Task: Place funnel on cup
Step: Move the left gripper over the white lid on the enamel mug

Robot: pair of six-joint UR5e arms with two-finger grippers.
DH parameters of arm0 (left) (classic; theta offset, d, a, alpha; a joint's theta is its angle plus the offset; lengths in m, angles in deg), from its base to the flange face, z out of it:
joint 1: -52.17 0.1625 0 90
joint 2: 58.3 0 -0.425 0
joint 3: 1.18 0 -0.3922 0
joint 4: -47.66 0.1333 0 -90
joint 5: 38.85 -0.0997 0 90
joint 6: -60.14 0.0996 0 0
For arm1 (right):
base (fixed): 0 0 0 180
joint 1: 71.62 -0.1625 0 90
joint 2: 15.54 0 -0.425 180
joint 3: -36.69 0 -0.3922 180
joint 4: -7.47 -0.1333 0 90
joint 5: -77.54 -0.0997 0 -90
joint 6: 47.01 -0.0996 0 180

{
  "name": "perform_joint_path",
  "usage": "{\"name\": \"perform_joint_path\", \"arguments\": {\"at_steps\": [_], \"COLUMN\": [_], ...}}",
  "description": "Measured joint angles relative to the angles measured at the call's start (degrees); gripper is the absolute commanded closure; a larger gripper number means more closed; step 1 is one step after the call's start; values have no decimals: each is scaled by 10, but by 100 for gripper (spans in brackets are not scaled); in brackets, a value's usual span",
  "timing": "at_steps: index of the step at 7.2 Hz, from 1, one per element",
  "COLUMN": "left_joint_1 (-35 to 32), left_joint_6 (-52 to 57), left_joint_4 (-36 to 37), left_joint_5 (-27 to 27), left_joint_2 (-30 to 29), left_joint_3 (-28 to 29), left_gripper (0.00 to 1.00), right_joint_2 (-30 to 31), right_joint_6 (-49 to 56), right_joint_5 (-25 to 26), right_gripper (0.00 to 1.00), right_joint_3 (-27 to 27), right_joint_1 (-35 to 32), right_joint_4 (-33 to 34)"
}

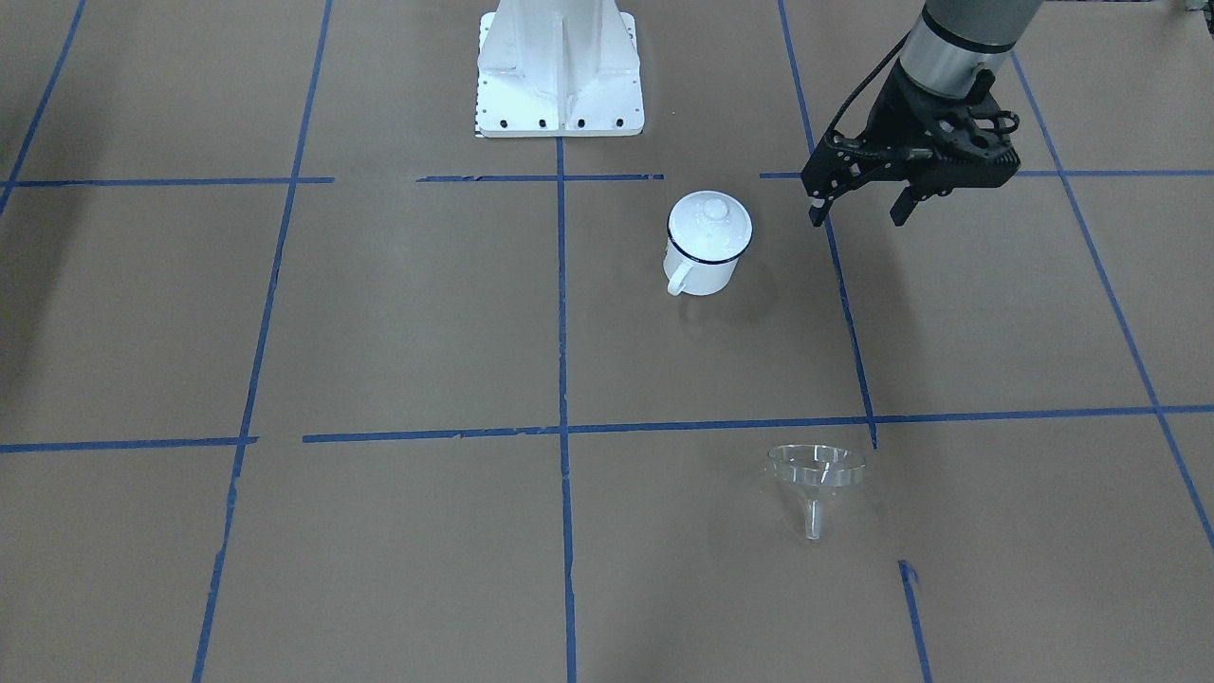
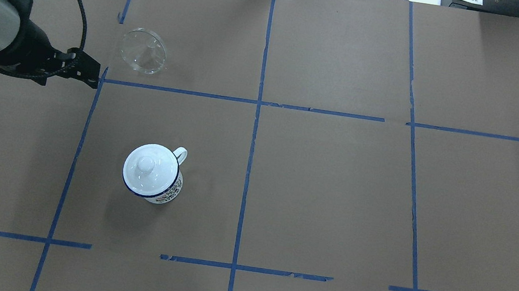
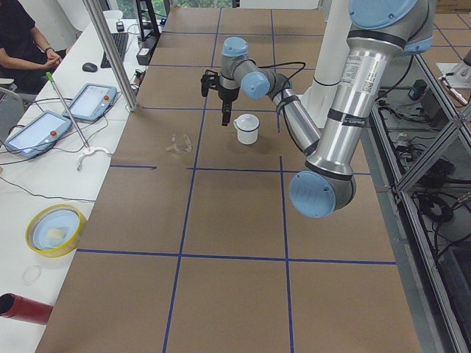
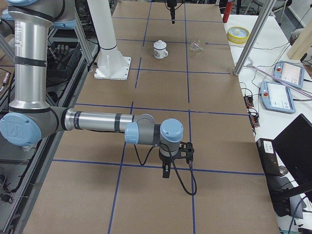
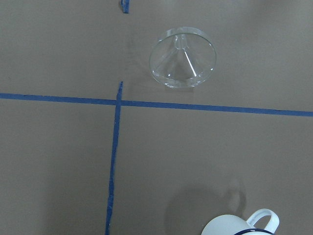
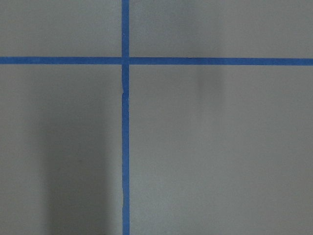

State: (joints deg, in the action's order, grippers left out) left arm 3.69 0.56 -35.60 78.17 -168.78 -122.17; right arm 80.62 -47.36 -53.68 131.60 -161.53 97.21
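Cup standing untouched ahead of left end effector (image 1: 858,211) | spread apart, empty | step: approach | next: reach, grip cup's top | lid (image 1: 709,223) sits on cup (image 1: 704,272)

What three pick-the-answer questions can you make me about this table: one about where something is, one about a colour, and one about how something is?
1. Where is the funnel?
A. on the cup
B. in a bowl
C. lying on the table, apart from the cup

2. What colour is the cup's rim?
A. dark blue
B. red
C. green

3. How is the cup?
A. tipped over
B. upright with its lid on
C. upright and open

Answers:
1 C: the funnel lies on its side on the table, well away from the cup.
2 A: a dark blue line rings the cup's top.
3 B: the white lid with a knob covers the upright cup.
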Motion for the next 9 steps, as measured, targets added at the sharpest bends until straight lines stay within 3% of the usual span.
{"name": "perform_joint_path", "arguments": {"at_steps": [5, 9], "left_joint_1": [83, 159], "left_joint_6": [-8, -89], "left_joint_4": [13, 19], "left_joint_5": [-41, -79], "left_joint_2": [-29, -32], "left_joint_3": [19, 20], "left_gripper": [0, 3], "right_joint_2": [0, 0], "right_joint_6": [0, 0], "right_joint_5": [0, 0], "right_gripper": [0, 0], "right_joint_3": [0, 0], "right_joint_1": [0, 0], "right_joint_4": [0, 0]}}
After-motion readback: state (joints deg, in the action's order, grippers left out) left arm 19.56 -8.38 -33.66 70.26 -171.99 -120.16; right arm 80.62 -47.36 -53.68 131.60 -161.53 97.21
